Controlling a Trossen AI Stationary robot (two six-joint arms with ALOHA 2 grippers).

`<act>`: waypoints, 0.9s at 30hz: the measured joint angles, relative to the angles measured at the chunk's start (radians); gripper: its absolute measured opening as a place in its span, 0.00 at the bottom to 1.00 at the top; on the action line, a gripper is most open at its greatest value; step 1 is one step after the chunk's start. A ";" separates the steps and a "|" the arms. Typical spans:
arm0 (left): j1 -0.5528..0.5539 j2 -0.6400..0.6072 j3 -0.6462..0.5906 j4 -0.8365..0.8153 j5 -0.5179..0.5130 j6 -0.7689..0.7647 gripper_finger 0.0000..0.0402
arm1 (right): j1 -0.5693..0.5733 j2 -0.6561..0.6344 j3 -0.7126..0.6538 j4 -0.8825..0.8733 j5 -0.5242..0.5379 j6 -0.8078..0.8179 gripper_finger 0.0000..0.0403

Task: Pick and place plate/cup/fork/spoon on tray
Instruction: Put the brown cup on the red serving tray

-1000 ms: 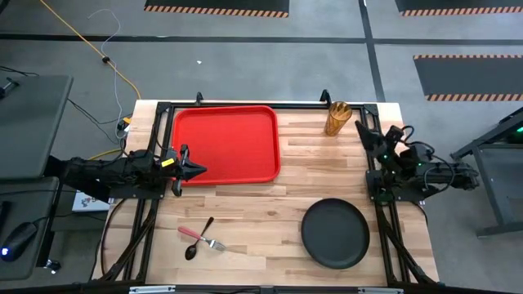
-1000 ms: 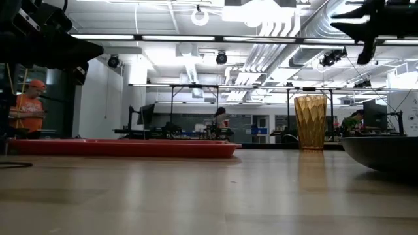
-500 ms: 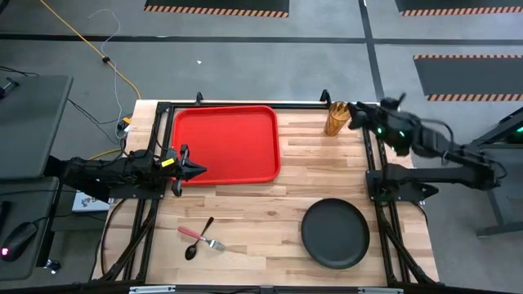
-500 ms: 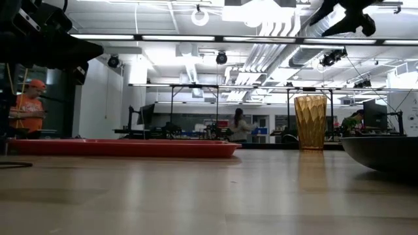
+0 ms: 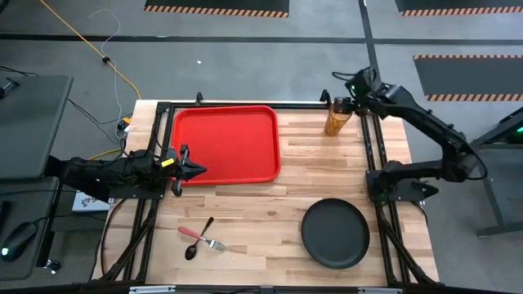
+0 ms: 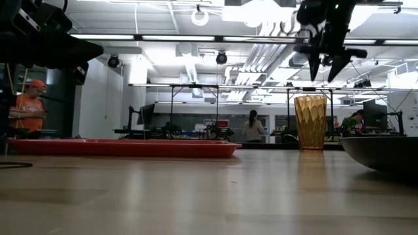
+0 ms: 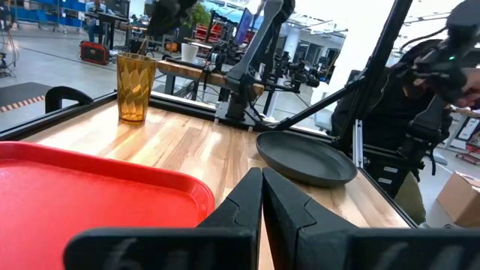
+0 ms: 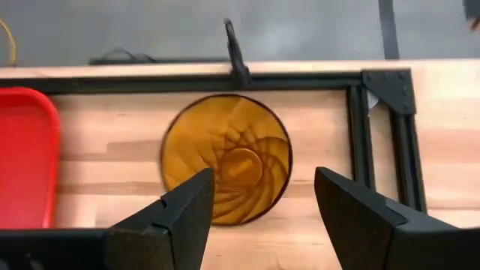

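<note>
The amber cup [image 5: 337, 118] stands upright on its base at the table's far right, also the cup [image 8: 227, 157] seen from above and the cup [image 6: 311, 123]. My right gripper [image 6: 328, 67] hangs open above the cup, fingers pointing down, touching nothing. The red tray [image 5: 225, 143] lies at the far left. My left gripper [image 5: 198, 170] is shut at the tray's near left corner, level, holding nothing. The black plate [image 5: 335, 234] lies near right. The fork [image 5: 206, 239] and the dark spoon [image 5: 198, 240] lie crossed at the near left.
A black metal frame [image 5: 376, 155] runs along the table's right and far edges, close beside the cup. Bare wood lies between tray, plate and cutlery. People stand in the room beyond the table, one in orange [image 6: 27, 108].
My right gripper has swung from the table's right edge toward the far edge and the cup, tipped to point down above it, and opened partway. The cup, plate, tray and cutlery have stayed put.
</note>
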 joint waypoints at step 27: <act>0.000 0.000 0.000 0.000 0.000 0.000 0.01 | -0.159 0.293 0.000 0.024 -0.099 -0.211 0.48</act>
